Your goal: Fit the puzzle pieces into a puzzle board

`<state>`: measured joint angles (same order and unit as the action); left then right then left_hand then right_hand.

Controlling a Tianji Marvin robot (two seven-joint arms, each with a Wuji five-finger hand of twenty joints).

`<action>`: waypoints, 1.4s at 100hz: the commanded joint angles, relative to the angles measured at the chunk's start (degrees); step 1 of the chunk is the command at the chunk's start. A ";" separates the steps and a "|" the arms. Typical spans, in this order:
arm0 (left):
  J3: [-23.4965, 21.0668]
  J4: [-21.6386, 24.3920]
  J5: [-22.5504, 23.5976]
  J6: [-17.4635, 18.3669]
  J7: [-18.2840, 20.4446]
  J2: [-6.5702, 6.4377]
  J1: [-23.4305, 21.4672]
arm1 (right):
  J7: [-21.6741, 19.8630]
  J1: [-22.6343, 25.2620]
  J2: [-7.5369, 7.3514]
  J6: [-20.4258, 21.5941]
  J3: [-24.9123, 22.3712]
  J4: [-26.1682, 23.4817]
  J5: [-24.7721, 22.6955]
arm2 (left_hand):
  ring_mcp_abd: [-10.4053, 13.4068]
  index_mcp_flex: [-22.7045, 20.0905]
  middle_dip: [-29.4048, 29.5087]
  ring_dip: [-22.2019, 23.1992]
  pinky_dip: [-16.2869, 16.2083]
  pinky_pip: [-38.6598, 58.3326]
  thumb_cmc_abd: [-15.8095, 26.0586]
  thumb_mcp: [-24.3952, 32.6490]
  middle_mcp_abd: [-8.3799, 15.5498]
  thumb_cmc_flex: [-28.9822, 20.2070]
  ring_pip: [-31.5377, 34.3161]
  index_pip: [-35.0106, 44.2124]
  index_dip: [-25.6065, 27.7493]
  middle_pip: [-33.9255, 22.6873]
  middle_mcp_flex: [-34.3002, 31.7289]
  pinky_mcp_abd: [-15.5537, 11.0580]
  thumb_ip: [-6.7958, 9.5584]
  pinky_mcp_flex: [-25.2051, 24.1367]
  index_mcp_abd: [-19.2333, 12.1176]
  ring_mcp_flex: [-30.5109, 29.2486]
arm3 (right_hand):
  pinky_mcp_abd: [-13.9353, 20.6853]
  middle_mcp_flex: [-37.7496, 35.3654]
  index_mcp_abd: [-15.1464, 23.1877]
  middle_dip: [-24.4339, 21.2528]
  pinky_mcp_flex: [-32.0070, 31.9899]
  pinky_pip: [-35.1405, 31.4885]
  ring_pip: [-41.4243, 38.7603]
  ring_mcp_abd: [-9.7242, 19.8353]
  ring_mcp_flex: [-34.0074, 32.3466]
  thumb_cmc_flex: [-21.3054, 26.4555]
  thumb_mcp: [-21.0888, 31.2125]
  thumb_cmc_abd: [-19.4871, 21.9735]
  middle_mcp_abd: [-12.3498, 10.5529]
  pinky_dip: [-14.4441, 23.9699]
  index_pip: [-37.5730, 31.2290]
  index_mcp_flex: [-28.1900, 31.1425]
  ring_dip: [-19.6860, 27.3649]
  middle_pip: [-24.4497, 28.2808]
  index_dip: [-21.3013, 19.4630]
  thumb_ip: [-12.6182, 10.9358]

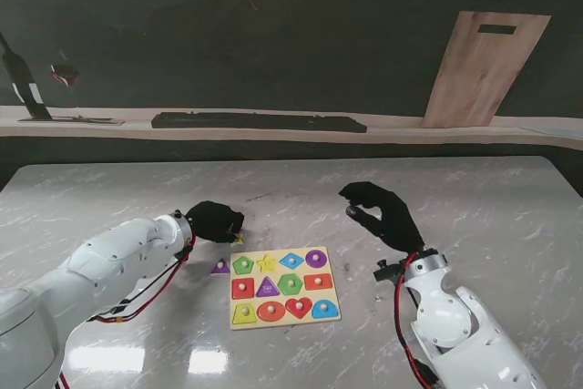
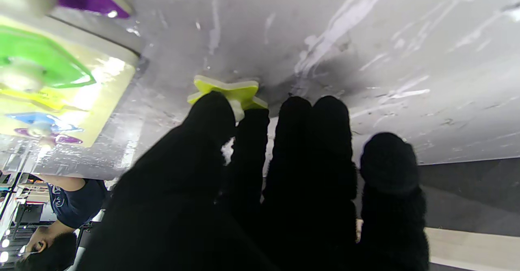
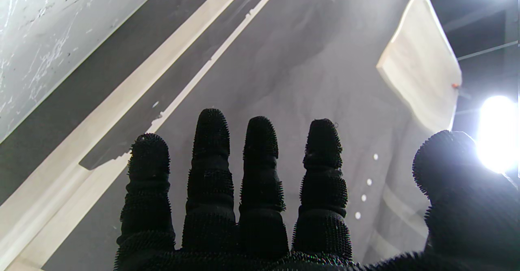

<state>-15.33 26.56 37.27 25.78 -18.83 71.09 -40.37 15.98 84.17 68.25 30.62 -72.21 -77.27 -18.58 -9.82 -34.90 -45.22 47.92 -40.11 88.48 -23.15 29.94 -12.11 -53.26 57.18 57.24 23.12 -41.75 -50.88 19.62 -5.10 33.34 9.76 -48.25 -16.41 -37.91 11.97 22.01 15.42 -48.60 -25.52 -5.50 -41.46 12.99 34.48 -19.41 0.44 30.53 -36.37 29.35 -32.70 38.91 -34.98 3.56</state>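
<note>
- Fingers of the left hand pinch the yellow star piece against the marble table, at eleven o'clock just off the puzzle board.
- Right hand hovers spread and empty at two o'clock from the board.
- Purple triangle piece lies at the board's nine o'clock edge.

Puzzle board: lies flat on the table, nearer to me than the table's middle, between the two arms.
Loose triangle piece: on the table, just beside the board's left edge.
Star piece: on the table, beyond the board's far left corner, apart from it.
Left hand: over the star piece, thumb and forefinger touching it.
Right hand: raised off the table, to the right of the board and farther from me.
Wooden board: leans on the wall, far right, behind the table.
</note>
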 commanded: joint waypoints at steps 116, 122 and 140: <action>-11.26 16.28 3.07 2.31 5.77 -3.46 -6.52 | -0.81 0.09 0.20 0.61 0.16 0.27 0.86 | 1.16 -4.41 -8.32 1.31 -0.06 5.87 -6.51 18.87 -0.78 7.18 7.88 9.98 0.87 -6.73 -3.67 -3.49 3.13 3.43 -5.39 -3.08 | -0.55 -1.59 1.21 0.74 -0.16 -0.82 -0.79 -0.26 -1.30 0.57 -0.84 1.12 -0.06 0.67 -0.56 0.86 -0.53 0.86 0.12 -1.32; -11.02 16.83 3.11 2.42 6.21 -3.49 -6.68 | -1.02 0.08 0.17 0.71 0.19 0.28 1.03 | 1.31 -4.32 -8.91 1.67 -0.04 6.22 -6.56 19.30 -0.78 7.46 8.49 10.39 1.03 -7.20 -3.81 -3.59 3.30 3.81 -5.24 -3.27 | -0.61 -1.58 1.24 0.74 -0.20 -0.80 -0.81 -0.31 -1.33 0.54 -0.85 1.14 -0.03 0.67 -0.60 0.95 -0.54 0.84 0.11 -1.32; -10.11 17.72 2.38 3.40 7.96 -3.29 -6.49 | -1.32 0.11 0.14 0.87 0.25 0.26 1.29 | 2.50 -4.16 -11.09 2.90 0.22 7.89 -6.74 20.21 -0.71 8.09 10.81 11.12 1.15 -9.34 -4.46 -4.49 3.69 5.47 -4.81 -4.50 | -0.61 -1.87 1.19 0.77 -0.11 -0.84 -0.90 -0.35 -1.48 0.55 -0.87 1.13 0.02 0.68 -0.79 1.43 -0.58 0.94 0.05 -1.31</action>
<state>-25.85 43.64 40.09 28.40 -11.69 67.45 -46.96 14.73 83.96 68.25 31.22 -72.18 -76.90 -17.30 -10.02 -37.25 -54.67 49.41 -40.11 92.66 -29.97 46.02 -11.59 -44.51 65.19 63.03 22.50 -48.68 -53.85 19.61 -5.10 37.75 6.56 -51.03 -16.41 -38.50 11.97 22.14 15.42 -48.61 -25.52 -5.51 -41.46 12.99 34.48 -19.41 0.47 30.53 -36.37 29.37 -32.70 39.50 -34.98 3.56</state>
